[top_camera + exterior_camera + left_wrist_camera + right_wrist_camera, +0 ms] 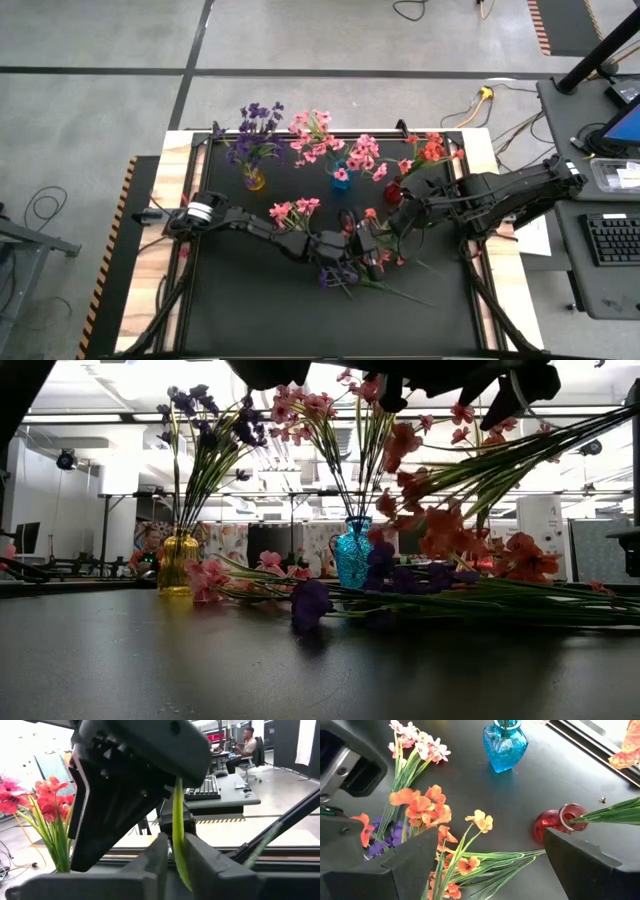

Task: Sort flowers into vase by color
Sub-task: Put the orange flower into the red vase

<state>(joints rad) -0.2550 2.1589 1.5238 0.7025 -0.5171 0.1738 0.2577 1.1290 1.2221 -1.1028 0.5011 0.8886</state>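
- Three vases stand along the far side of the desk (230, 300): yellow vase (255, 180) with purple blooms, blue vase (341, 180) with pink, red vase (393, 191) with coral, so the sort looks well underway.
- A pile of loose flowers (365, 270) lies on the dark mat near the front, purple, pink and coral mixed.
- Left claw (175, 857) is raised above that pile, fingers nearly together, pinching a thin green stem (178, 825).
- Right claw (480, 865) hovers wide open over the coral sprigs, holding nothing.
- Glassy, bulbous vases; wiry plastic-looking stems, fabric-like petals.
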